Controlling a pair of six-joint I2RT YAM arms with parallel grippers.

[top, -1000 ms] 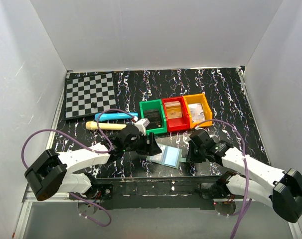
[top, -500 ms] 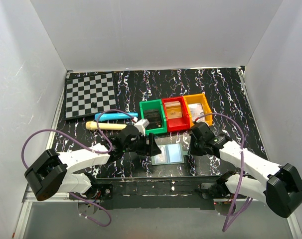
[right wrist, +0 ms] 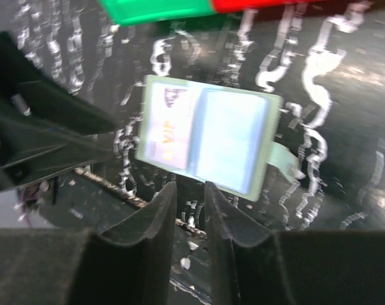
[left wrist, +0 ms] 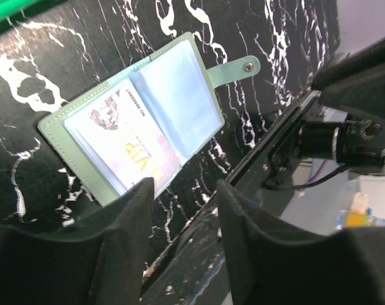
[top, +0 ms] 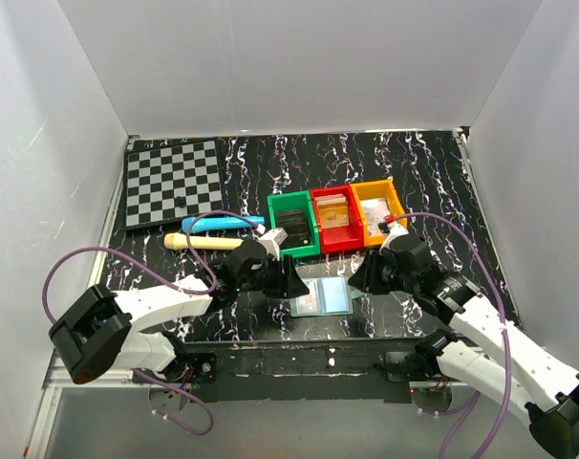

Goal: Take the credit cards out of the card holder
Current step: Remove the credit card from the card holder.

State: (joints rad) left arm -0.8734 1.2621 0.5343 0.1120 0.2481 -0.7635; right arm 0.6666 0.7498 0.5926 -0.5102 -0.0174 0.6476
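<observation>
Hovering with its fingers spread and nothing between them, the left hand sits low over the worktop, on the arm-base side of the green bin and towards that bin's left corner. The right hand is on the same side of the bin but off its right end, its fingers only narrowly parted and also gripping nothing. Between the two, just on the base side of the green bin, the card holder lies spread flat with its glossy panels up and its side tab pointing away from the left hand. One pale credit card with printed lettering shows in the panel nearer the left hand. I cannot tell whether the other panel holds any. The holder looks light, soft and floppy, so it would likely slide or fold if a card were pulled alone. One hand probably has to pin a panel or the tab. The card looks thin, stiff and slick under clear plastic, and is best pinched at whichever short edge stands proud of its pocket.
</observation>
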